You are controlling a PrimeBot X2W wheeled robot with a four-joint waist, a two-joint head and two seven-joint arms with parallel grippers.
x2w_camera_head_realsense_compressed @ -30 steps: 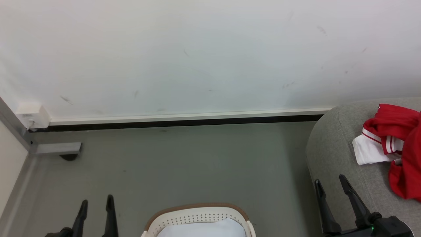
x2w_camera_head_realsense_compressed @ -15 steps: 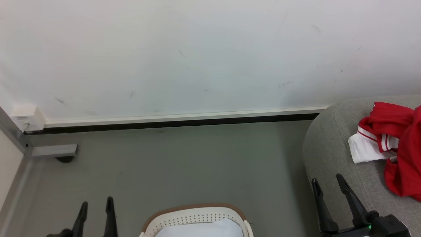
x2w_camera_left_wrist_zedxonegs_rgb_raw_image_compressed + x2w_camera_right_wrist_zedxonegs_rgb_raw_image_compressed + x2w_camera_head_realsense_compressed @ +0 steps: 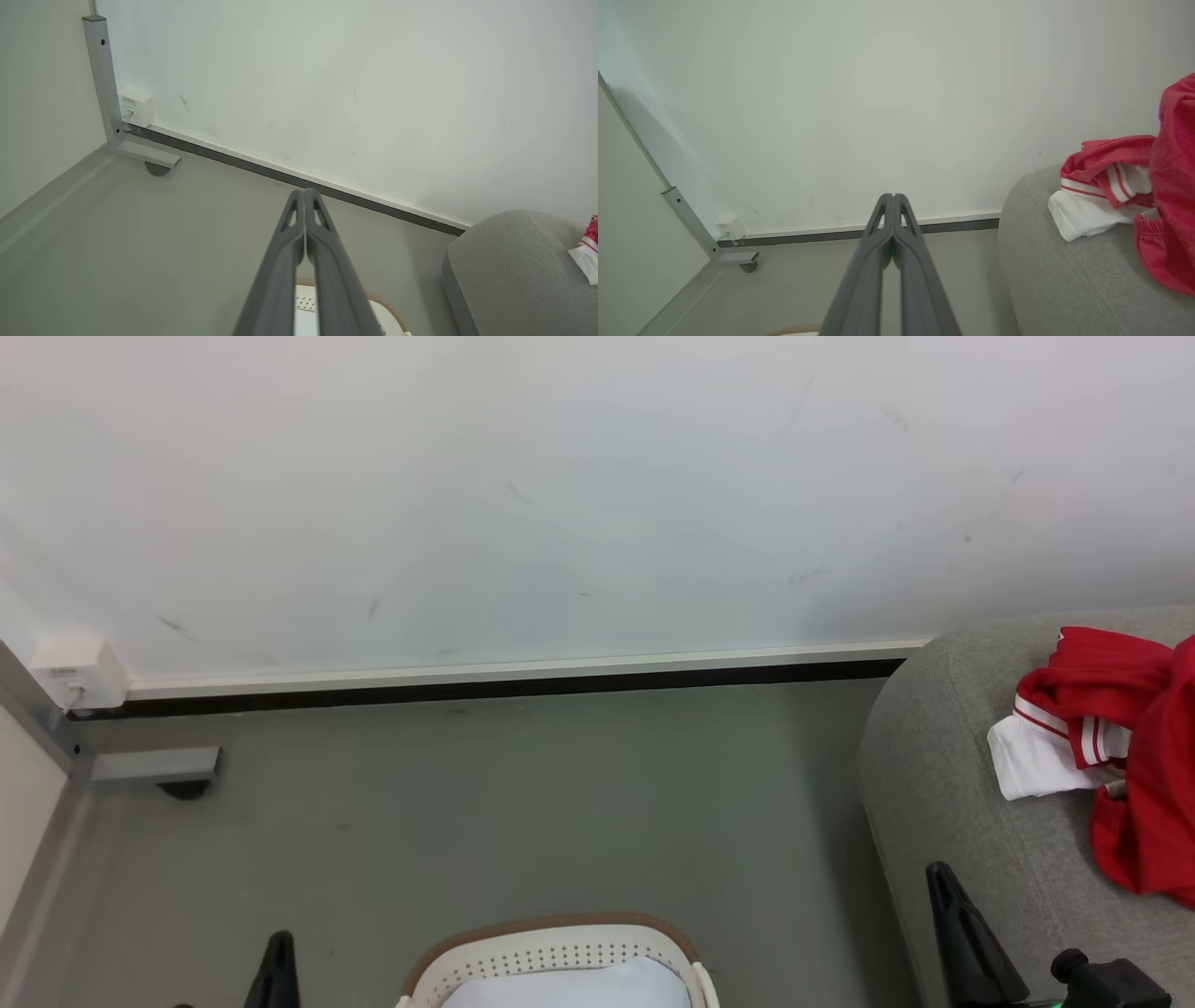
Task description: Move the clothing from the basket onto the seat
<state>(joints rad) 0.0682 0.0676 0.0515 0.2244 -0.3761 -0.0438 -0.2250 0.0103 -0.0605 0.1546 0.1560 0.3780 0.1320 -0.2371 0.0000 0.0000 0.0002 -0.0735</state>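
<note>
Red clothing [image 3: 1120,728] with white panels and striped trim lies crumpled on the grey seat [image 3: 952,784] at the right; it also shows in the right wrist view as clothing [image 3: 1134,186] on the seat [image 3: 1064,280]. The white basket [image 3: 560,957] with its brown rim sits at the bottom centre, a pale bluish-white cloth [image 3: 579,987] inside. My left gripper [image 3: 277,957] is at the lower left, shut and holding nothing [image 3: 304,193]. My right gripper [image 3: 941,877] stands over the seat's left edge, shut and holding nothing [image 3: 893,197].
A white wall [image 3: 560,495] with a dark baseboard [image 3: 504,686] runs across the back. A metal frame post with a foot [image 3: 154,765] and a small white box [image 3: 75,672] stand in the left corner. Grey floor [image 3: 523,803] lies between wall and basket.
Both grippers have shut from open. The camera has shifted slightly, so the scene has slid a little to the left.
</note>
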